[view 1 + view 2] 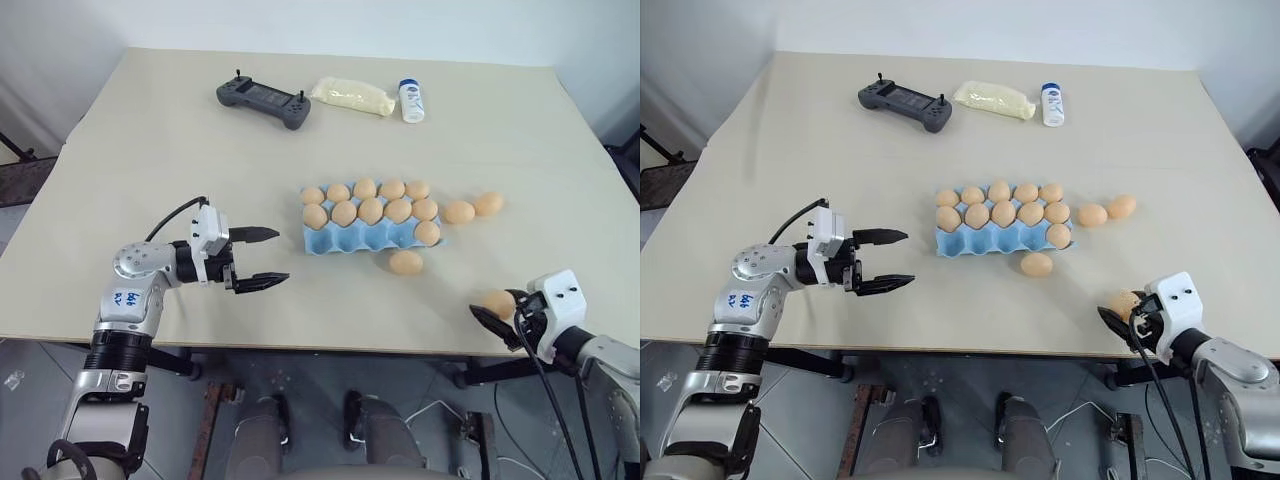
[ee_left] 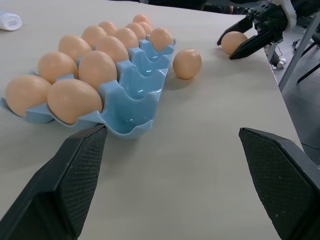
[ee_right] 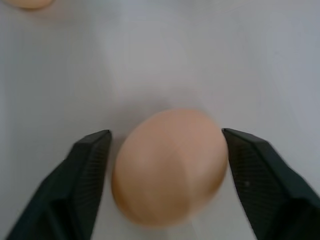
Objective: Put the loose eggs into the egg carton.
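— Nearest the lens: one of the loose eggs sits between the right hand's two black fingers at the desk's near right edge. Gripped yet?

— Not yet; the fingers flank its widest part, one almost touching, and they are still closing

— How should it handle?

— Light, smooth, rounded, likely brittle: a gentle squeeze across the middle, since it could slip or roll off the edge

— And the rest?

— Three more lie loose: one just in front of the egg carton, two beside its right end. The blue carton's near row is mostly empty

— The left hand?

— Released, fingers spread, hovering left of the carton
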